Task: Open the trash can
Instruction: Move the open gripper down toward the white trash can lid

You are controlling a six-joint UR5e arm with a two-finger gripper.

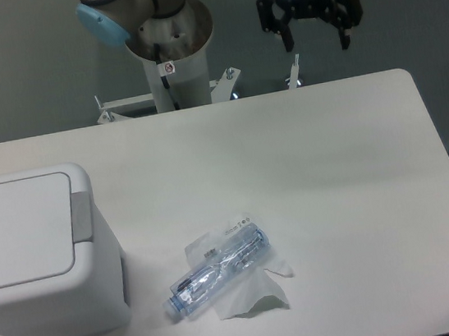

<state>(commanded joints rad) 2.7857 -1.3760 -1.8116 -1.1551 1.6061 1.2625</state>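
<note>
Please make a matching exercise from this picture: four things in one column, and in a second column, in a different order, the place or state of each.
Things:
1. trash can
2. bottle
3. gripper
4. tissue

Places or states:
A. open, above the far edge of the table
B. lying on its side near the middle front
C. at the left, lid closed
D. flat and white, partly under the bottle

Pairs: 1-C, 2-B, 3-A, 4-D
</note>
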